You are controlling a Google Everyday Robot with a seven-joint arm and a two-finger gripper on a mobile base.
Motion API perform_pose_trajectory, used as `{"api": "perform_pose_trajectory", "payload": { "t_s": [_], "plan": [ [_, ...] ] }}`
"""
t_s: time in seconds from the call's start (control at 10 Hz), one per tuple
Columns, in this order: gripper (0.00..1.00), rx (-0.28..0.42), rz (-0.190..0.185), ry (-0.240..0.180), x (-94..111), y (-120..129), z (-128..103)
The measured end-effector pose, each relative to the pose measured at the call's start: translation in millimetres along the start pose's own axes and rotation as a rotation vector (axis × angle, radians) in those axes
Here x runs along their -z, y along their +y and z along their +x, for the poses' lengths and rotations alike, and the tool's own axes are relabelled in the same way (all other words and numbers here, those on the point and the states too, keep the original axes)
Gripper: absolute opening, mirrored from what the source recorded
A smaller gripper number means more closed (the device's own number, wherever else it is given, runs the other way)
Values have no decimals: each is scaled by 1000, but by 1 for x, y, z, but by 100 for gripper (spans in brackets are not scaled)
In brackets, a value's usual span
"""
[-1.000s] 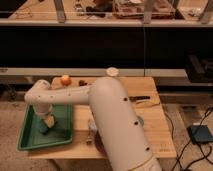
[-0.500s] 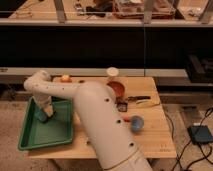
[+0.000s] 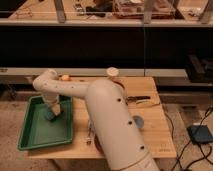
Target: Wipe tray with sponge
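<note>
Because the robot's thick white arm (image 3: 112, 125) rises from the lower middle of the frame and bends to the left, it hides the centre of the wooden desk (image 3: 155, 130). Its elbow sits upper left of centre, and from there the forearm drops to the gripper (image 3: 52, 111) above the upper right part of the tray (image 3: 30, 145). The jaws are closed on the sponge (image 3: 50, 116), which is pressed to the tray floor near the right rim. The tray lies at the left end of the desk, its long side running toward the lower edge of the frame.

Just above the tray, behind the forearm, lies 1 orange fruit (image 3: 65, 77). A pale cup (image 3: 112, 72) stands at the far edge, touching the arm's outline. To the right of the arm lie a dark-handled utensil (image 3: 137, 98) and a blue-grey round object (image 3: 137, 120). A thin metal piece (image 3: 89, 135) lies between tray and arm. A dark box (image 3: 200, 134) with cables sits on the floor at lower right.

Compared with 0.5 s ago, the gripper and sponge have shifted slightly right within the tray. The tray, fruit and cup are unmoved.
</note>
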Motion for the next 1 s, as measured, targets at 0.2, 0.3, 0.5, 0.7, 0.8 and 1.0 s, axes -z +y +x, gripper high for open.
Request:
{"api": "perform_pose_trajectory", "payload": {
  "t_s": [0.2, 0.3, 0.5, 0.7, 0.8, 1.0],
  "plan": [
    [0, -29, -5, 15, 7, 19, 16],
    [0, -24, -12, 18, 8, 26, 16],
    [0, -13, -22, 17, 4, 38, -3],
    [0, -6, -30, 18, 4, 59, -29],
    [0, -10, -35, 23, 6, 78, -41],
    [0, -11, -44, 22, 8, 103, -62]
  ]
}}
